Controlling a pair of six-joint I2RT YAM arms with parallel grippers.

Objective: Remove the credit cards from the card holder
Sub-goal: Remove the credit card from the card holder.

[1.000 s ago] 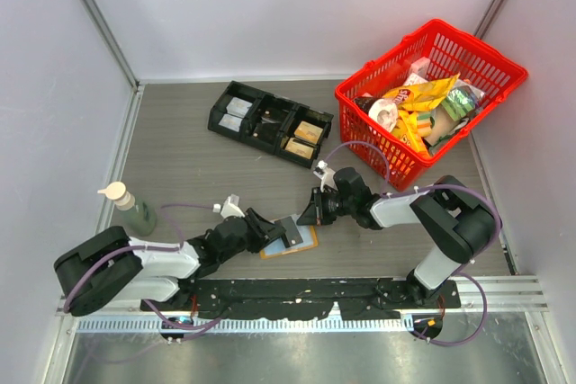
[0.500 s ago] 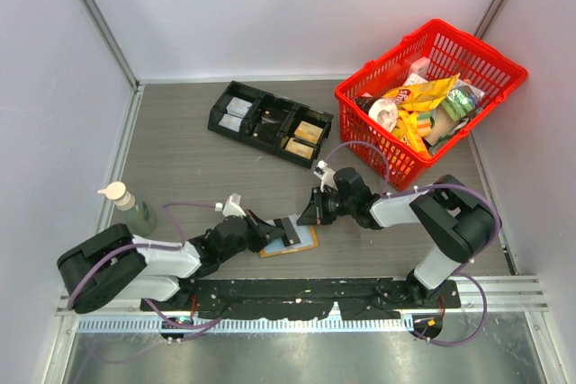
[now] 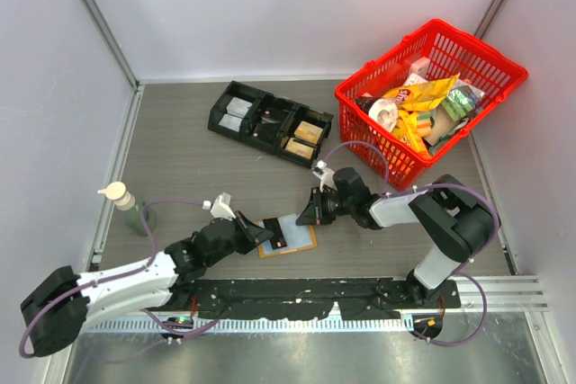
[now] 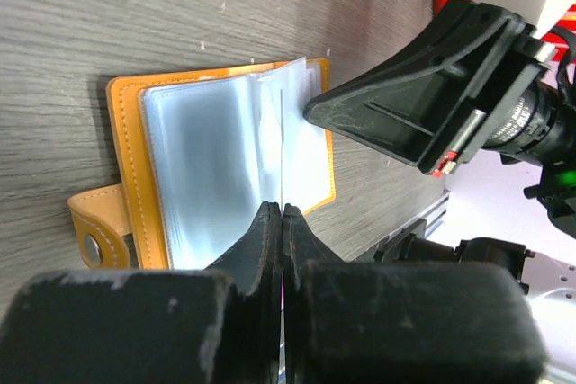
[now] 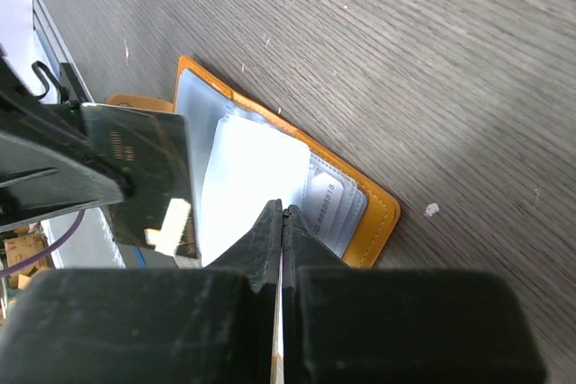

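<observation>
The tan-orange card holder lies open on the table between both arms, with its clear sleeves fanned up. In the left wrist view the card holder shows its pale sleeves and side tab. My left gripper is shut on a thin black card standing edge-on. My right gripper is shut on a pale page from the opposite side. A credit card with printed digits sits in a sleeve by the orange edge. From above, the left gripper and right gripper meet over the holder.
A black compartment tray with small items stands at the back centre. At the back right is a red basket full of packets. A pump bottle stands by the left wall. The metal rail runs along the near edge.
My left gripper has shut on the black card. The left arm has stretched out, its elbow swinging toward the near left corner. The right arm has stayed put.
</observation>
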